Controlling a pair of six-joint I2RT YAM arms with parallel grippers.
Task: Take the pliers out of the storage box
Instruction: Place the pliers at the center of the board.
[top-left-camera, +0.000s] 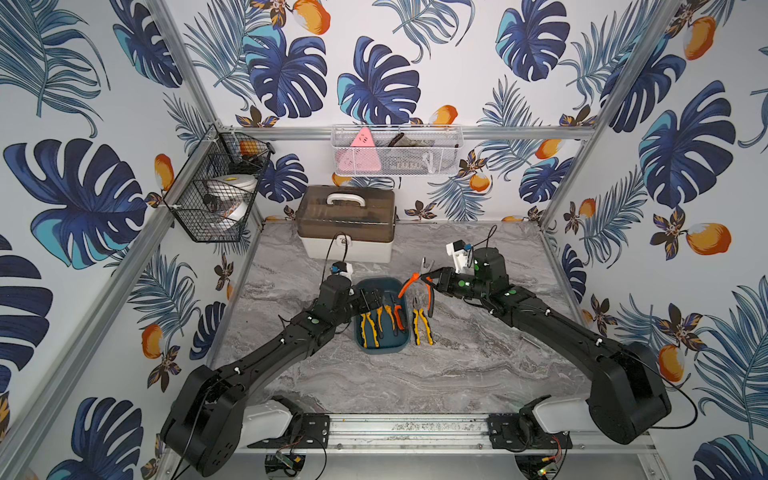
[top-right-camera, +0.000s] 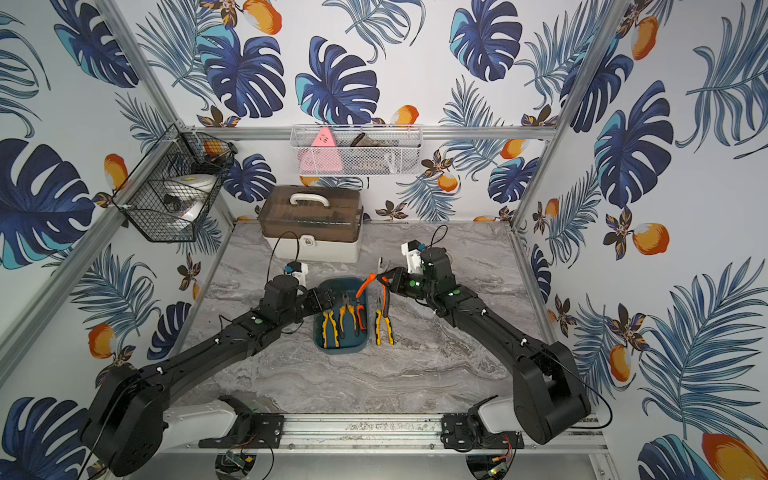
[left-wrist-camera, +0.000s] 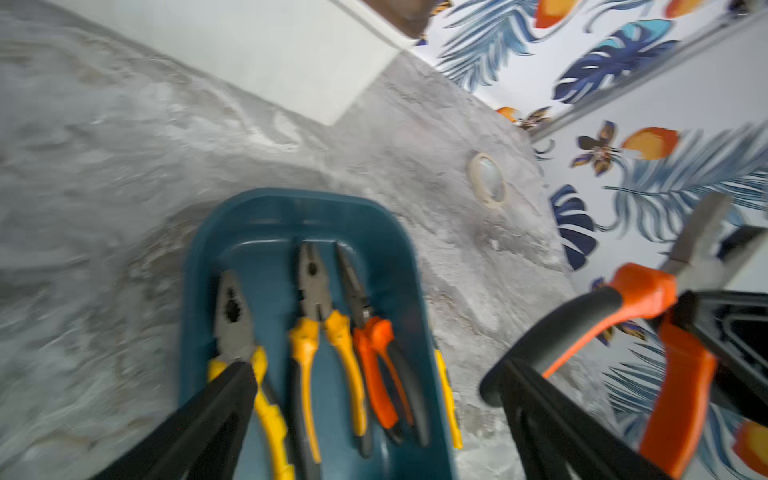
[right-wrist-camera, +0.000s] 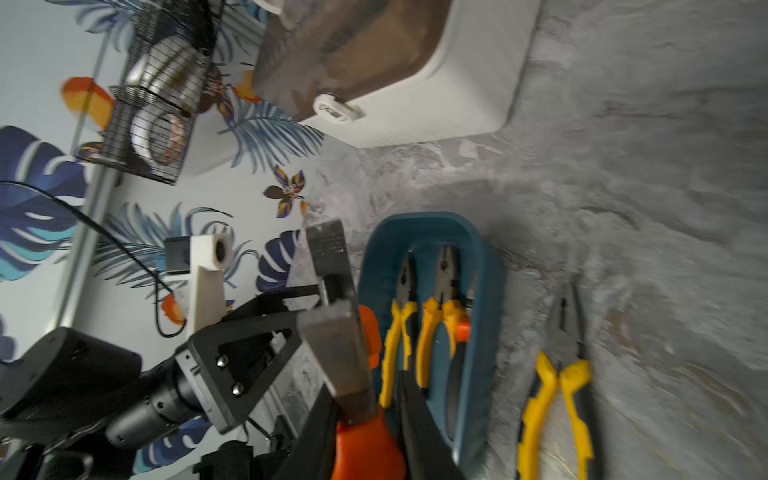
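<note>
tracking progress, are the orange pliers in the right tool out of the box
Out: the orange pliers hang in the right tool, in the air, clear of the box.

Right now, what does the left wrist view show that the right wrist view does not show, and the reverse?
Only the left wrist view shows a pale ring lying on the table. Only the right wrist view shows the black wire basket and the toolbox latch. Both show the storage box with yellow-handled pliers inside and the lifted orange pliers.
</note>
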